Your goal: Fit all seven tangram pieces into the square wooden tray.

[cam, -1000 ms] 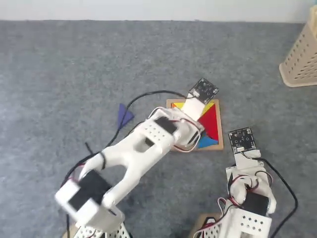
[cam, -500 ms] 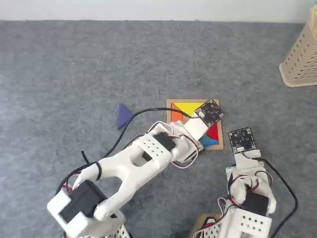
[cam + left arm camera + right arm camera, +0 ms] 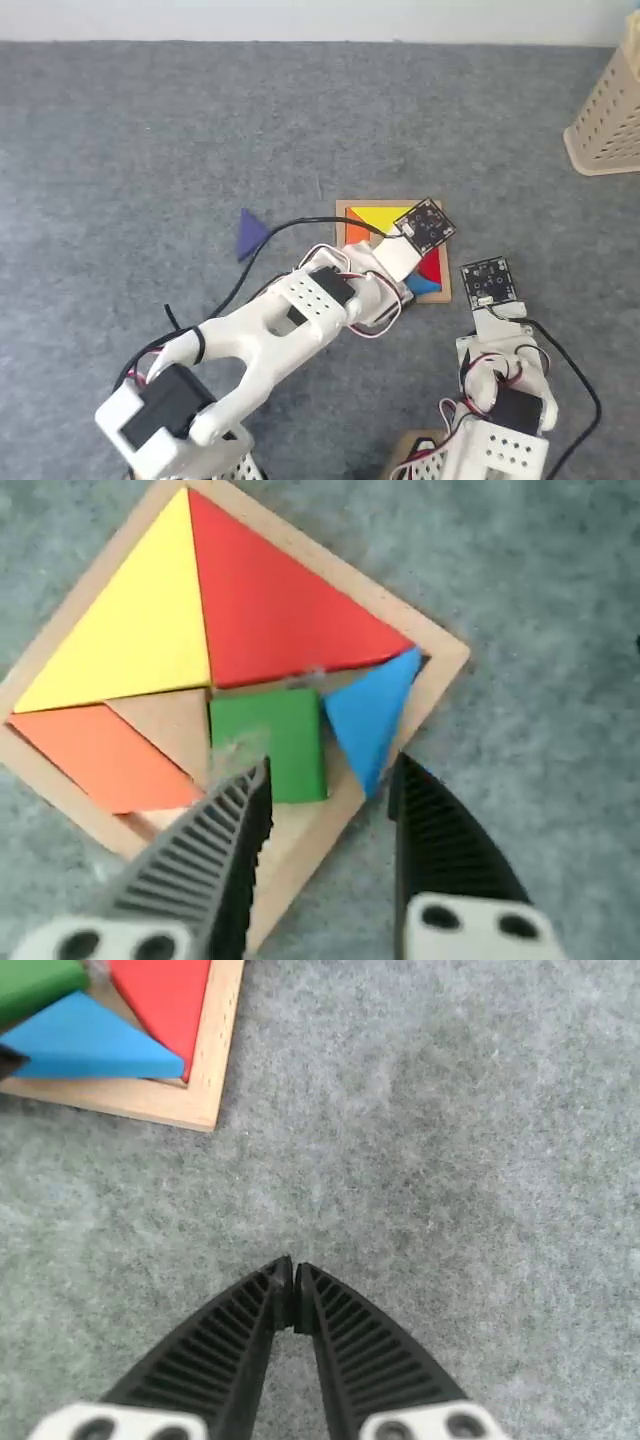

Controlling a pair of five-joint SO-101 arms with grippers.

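Tangram pieces occupy most of the square wooden tray [image 3: 445, 658], which lies on the grey carpet [image 3: 150, 130]. In the left wrist view five pieces sit inside the rim: a large yellow triangle [image 3: 130, 620] and a large red triangle [image 3: 280, 610] meeting along one edge, an orange piece [image 3: 95, 755], a green square [image 3: 270, 745] and a blue triangle [image 3: 370, 715] touching the square's side. Bare tray floor shows beside the green square. A violet triangle [image 3: 251, 233] lies on the carpet, well apart from the tray. The left gripper [image 3: 330, 770] hangs over the tray edge with its jaws partly open and nothing between them; one fingertip overlaps the green square, the other lies beside the blue triangle. The right gripper [image 3: 292, 1282] sits low over the carpet near one tray corner, jaws pressed together and empty. A beige perforated container [image 3: 608, 110] stands at the table's far right.
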